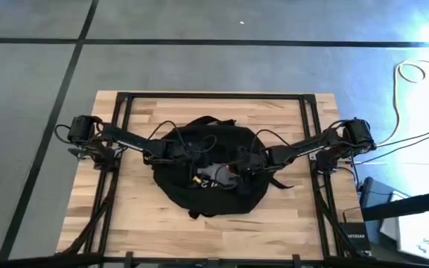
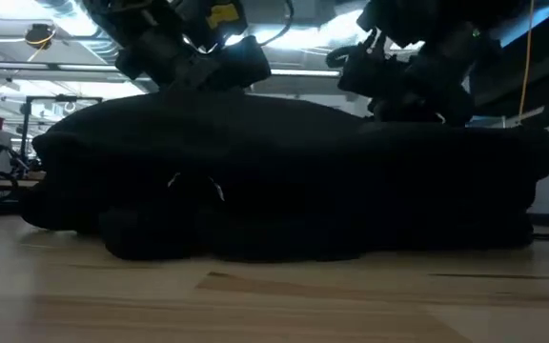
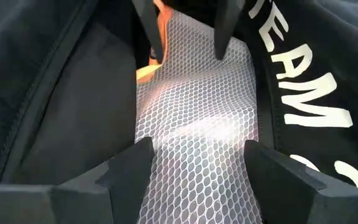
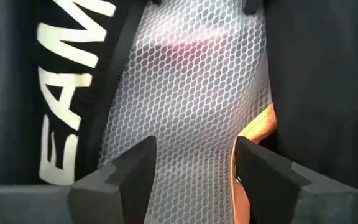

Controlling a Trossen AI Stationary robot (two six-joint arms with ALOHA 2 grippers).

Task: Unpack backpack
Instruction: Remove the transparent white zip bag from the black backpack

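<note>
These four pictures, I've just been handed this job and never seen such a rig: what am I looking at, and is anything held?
Two dark robot arms work at a wooden table. The high view looks straight down; the low view looks level across the table; each wrist view looks past that arm's own fingers. A black backpack lies mid-table. Both grippers reach into its opening: the left gripper and the right gripper stand open over a white mesh item with something orange beside it. Nothing is held.
</note>
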